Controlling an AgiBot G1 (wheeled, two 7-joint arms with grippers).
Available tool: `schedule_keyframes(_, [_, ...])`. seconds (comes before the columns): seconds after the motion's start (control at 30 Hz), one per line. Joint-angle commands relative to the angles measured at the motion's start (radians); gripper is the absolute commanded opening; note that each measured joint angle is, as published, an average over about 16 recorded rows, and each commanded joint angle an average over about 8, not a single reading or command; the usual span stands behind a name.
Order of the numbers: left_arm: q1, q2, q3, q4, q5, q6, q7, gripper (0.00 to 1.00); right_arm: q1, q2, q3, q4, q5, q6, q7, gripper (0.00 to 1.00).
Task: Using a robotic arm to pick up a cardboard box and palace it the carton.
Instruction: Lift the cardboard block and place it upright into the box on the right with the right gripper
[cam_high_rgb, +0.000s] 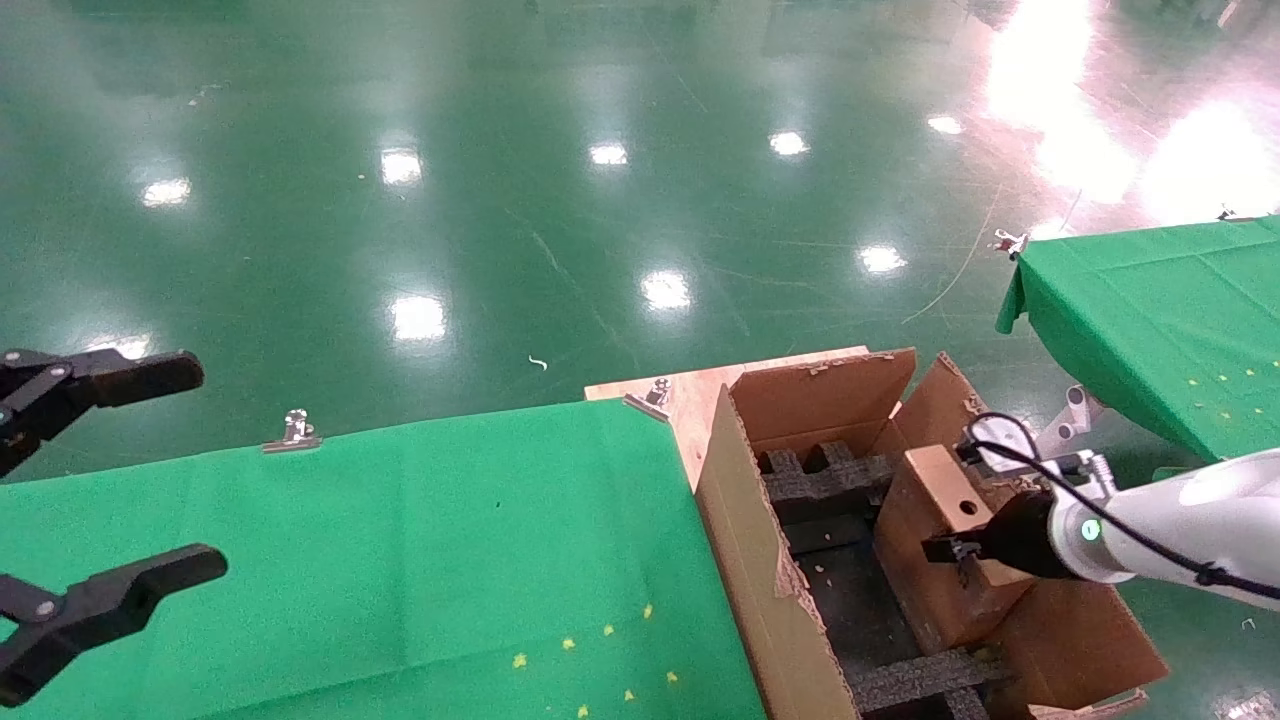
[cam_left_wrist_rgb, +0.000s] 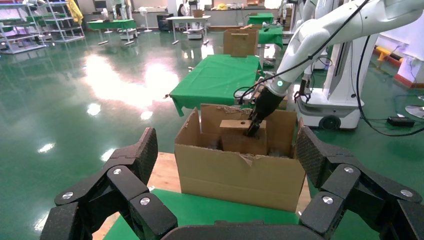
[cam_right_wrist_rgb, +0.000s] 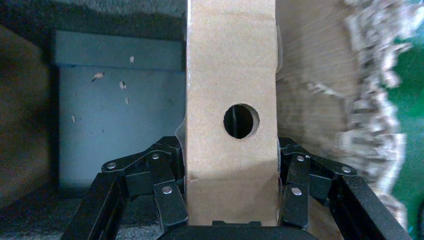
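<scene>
The right tool (cam_right_wrist_rgb: 231, 200) clamps the box (cam_high_rgb: 950, 540) between its fingers (cam_right_wrist_rgb: 167, 185), holding it upright inside the carton (cam_high_rgb: 760, 560), near its right wall. The left tool (cam_high_rgb: 95, 500) hangs wide open over the tabletop (cam_high_rgb: 400, 560), far left

The carton (cam_high_rgb: 760, 560) stands at the right end of the table (cam_high_rgb: 400, 560). The cardboard box (cam_high_rgb: 940, 540) sits inside it, clamped by the right gripper (cam_high_rgb: 965, 550). The left gripper (cam_high_rgb: 110, 480) hovers over the table's left end.
</scene>
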Motion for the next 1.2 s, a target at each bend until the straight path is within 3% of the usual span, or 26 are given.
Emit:
schedule_keyframes(0.03, [0.0,0.0,0.0,0.0,0.0,0.0,0.0,1.0,-0.01,-0.012,-0.004,-0.014,0.0,0.009,-0.001,0.0])
schedule_keyframes(0.57, [0.0,0.0,0.0,0.0,0.0,0.0,0.0,1.0,-0.044,-0.114,-0.016,-0.237,0.101,0.058,-0.118,0.02])
schedule_keyframes(0.6, [0.0,0.0,0.0,0.0,0.0,0.0,0.0,1.0,-0.044,-0.119,-0.016,-0.248,0.107,0.06,-0.129,0.11])
schedule_keyframes(0.83, [0.0,0.0,0.0,0.0,0.0,0.0,0.0,1.0,-0.044,-0.135,-0.015,-0.282,0.13,0.065,-0.163,0.96])
schedule_keyframes(0.87, [0.0,0.0,0.0,0.0,0.0,0.0,0.0,1.0,-0.043,-0.135,-0.015,-0.282,0.13,0.065,-0.162,1.0])
schedule_keyframes(1.2, [0.0,0.0,0.0,0.0,0.0,0.0,0.0,1.0,-0.036,-0.131,-0.014,-0.275,0.125,0.062,-0.162,1.0])
